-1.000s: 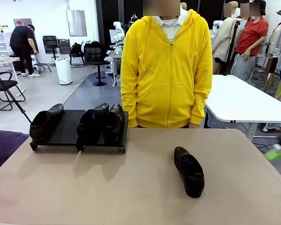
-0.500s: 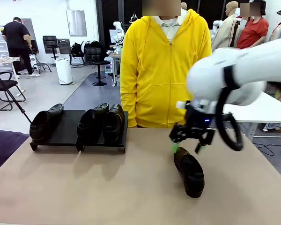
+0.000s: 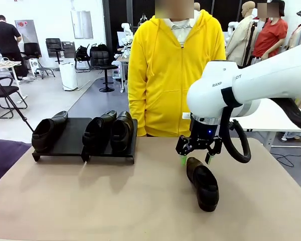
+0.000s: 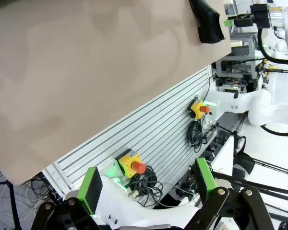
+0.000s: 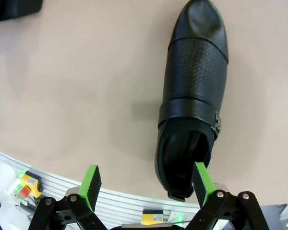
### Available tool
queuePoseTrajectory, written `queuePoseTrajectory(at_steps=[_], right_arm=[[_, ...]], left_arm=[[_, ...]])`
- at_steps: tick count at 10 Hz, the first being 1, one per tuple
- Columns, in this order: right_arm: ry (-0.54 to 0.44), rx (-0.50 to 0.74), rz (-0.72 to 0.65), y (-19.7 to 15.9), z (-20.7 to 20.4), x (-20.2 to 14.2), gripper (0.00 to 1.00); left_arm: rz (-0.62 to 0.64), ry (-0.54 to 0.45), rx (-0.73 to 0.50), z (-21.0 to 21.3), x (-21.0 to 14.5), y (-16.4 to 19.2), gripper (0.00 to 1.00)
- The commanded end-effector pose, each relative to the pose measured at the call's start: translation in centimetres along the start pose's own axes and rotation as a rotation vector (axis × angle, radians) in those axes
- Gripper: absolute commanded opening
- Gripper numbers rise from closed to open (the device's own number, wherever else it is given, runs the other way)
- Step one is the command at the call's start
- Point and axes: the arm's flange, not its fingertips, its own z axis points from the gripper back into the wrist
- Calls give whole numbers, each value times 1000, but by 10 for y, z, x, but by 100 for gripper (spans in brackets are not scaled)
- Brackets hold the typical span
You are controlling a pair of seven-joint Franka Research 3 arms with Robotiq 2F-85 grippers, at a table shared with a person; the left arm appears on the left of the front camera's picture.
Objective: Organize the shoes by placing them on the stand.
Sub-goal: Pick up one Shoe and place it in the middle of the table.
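The right gripper (image 3: 196, 158), jaws wide and empty, hangs just above the heel of the loose shoe (image 3: 202, 183) (toe pointing away from the robot and the gripper).

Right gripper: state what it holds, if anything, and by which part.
Nothing is held. The right gripper hangs open above the heel end of the loose shoe on the table, its pads not clamped on it.
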Motion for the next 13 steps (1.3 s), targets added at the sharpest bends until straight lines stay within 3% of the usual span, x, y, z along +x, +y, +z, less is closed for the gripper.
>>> queuePoseTrajectory(at_steps=[1, 6, 11, 12, 13], right_arm=[[12, -70, -8, 9, -19, 2, 100], [-41, -157, -137, 24, -85, 4, 100], [-88, -191, -150, 28, -98, 3, 100], [-82, -196, -146, 28, -97, 4, 61], [-68, -180, -155, 27, -98, 5, 1]], left_arm=[[-10, 11, 6, 2, -3, 1, 100], [-10, 11, 6, 2, -3, 1, 100], [-10, 11, 6, 2, -3, 1, 100], [-10, 11, 6, 2, -3, 1, 100], [-10, 11, 6, 2, -3, 1, 100]])
